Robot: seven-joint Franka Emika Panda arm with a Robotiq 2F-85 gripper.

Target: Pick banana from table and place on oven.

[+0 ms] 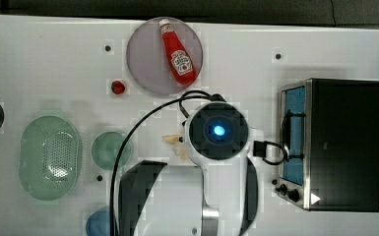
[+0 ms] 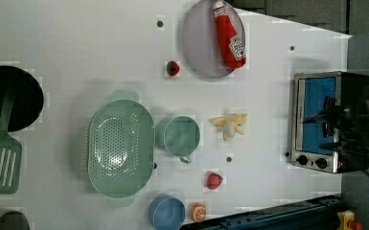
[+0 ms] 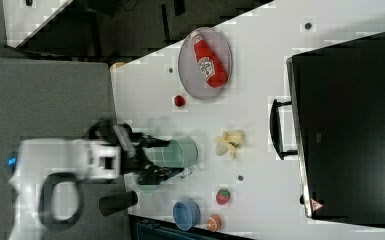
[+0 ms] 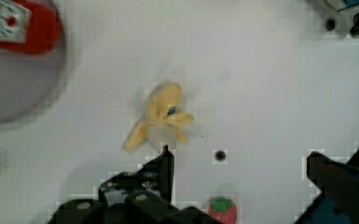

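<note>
The banana lies on the white counter, half peeled with its skin flaps spread out, roughly in the middle of the surface. In the left view it sits between the small green cup on the left view's left and the oven on the left view's right, well apart from the oven. A dark hole in the counter is near it, and a strawberry lies a little further off.

The claw hangs above the counter with its jaws spread wide and nothing between them. In the wrist view one dark finger ends just beside the banana's peel; whether it touches I cannot tell. The other finger stands well away from the fruit, so the banana lies off to one side of the gap, not centred in it.

In the top view the arm's white wrist covers most of the banana, with pale peel tips poking out at the top view's left of it. The ketchup bottle rests on a grey plate beyond.
</note>
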